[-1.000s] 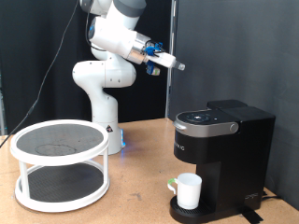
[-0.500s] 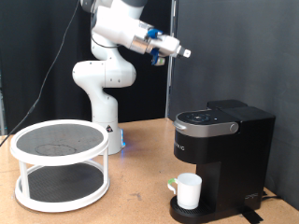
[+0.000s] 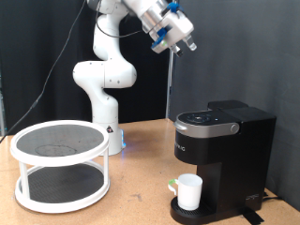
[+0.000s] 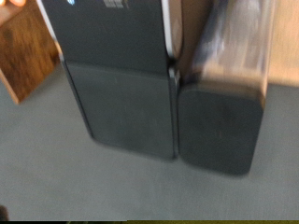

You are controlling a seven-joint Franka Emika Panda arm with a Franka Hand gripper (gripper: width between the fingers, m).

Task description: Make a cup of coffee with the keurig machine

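Observation:
The keurig machine [image 3: 223,150] stands on the wooden table at the exterior view's right, black, with its top lid down. The white cup [image 3: 190,191] sits upright on the machine's round drip base, under the spout. My gripper [image 3: 188,43] is high in the air, well above the machine and a little to its left, fingers pointing down and to the right. Nothing shows between the fingers. The wrist view is blurred and shows the black machine [image 4: 140,84] from above; the fingers and the cup do not show there.
A white two-tier round rack [image 3: 60,164] with dark mesh shelves stands on the table at the exterior view's left. The robot's white base [image 3: 105,89] is behind it. A black curtain hangs at the back.
The arm has swung up and to the right, and the gripper has turned from pointing sideways to pointing downward. The cup and machine have not moved.

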